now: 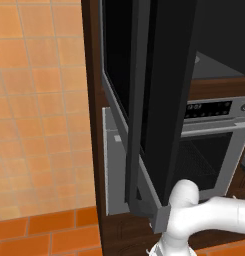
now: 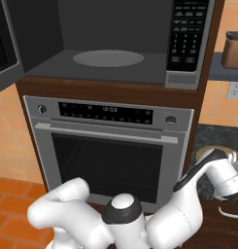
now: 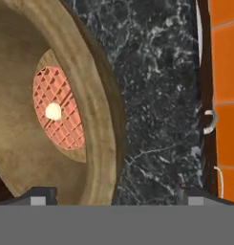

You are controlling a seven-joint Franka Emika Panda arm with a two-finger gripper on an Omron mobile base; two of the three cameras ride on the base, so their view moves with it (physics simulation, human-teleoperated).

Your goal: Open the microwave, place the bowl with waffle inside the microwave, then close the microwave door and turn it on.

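Two fingertips (image 3: pixel 41 195) spread wide at lower hand-view corners, gripper (image 3: pixel 116 197) grasping nothing. Bowl (image 3: pixel 97 143) with waffle (image 3: pixel 58 109) at left, on dark marble counter (image 3: pixel 156 95). Microwave door (image 1: pixel 144 100) swung open; microwave (image 2: pixel 115 44) cavity exposed, upper frame.

The microwave (image 2: pixel 110 44) cavity is left unobstructed at the front — the microwave door (image 1: pixel 144 100) is swung fully out to the left, edge-on in the left base view. The turntable (image 2: pixel 108 58) lies bare. The control panel (image 2: pixel 187 39) bounds the opening on the right. In the hand view, open dark marble counter (image 3: pixel 156 95) is seen beside the bowl (image 3: pixel 97 139) rim, and the left part of the gap between the finger tips is filled by that rim.
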